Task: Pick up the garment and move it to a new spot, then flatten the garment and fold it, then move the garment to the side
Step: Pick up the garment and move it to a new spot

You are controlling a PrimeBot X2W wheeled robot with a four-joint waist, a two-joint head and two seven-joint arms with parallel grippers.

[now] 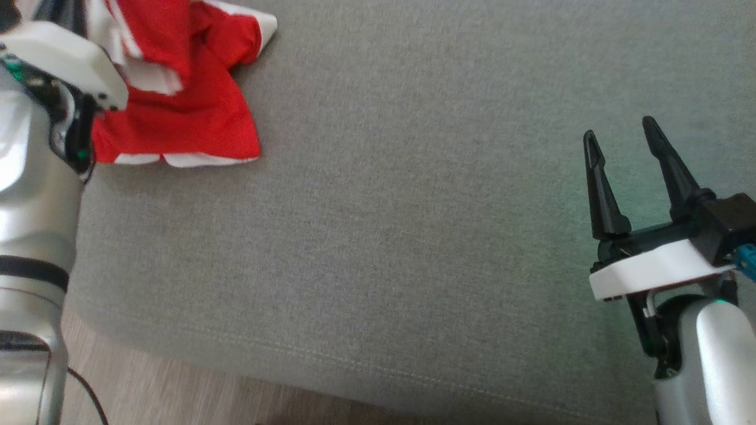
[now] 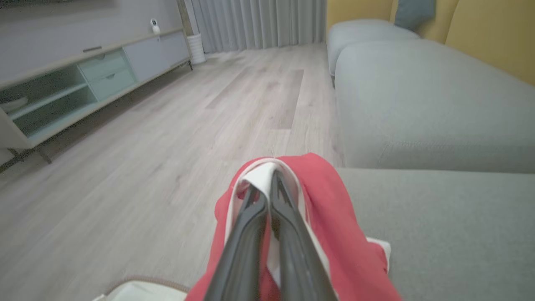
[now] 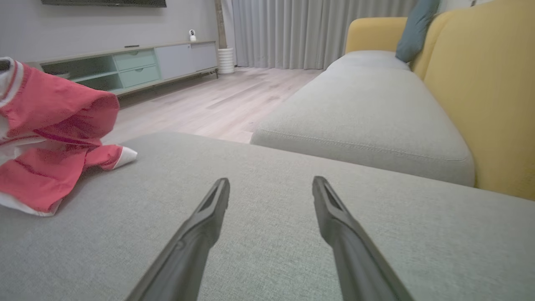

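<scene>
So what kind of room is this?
Most likely a home living room: a grey and yellow sofa, a low cabinet along the wall, and long curtains over a wooden floor.

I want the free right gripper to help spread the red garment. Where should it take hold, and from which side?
Probably the white-edged hem corner of the garment: it lies flat on the cushion, nearest the open right gripper. Come from the robot's right, low over bare cushion. The left gripper pinches the white trim.
</scene>
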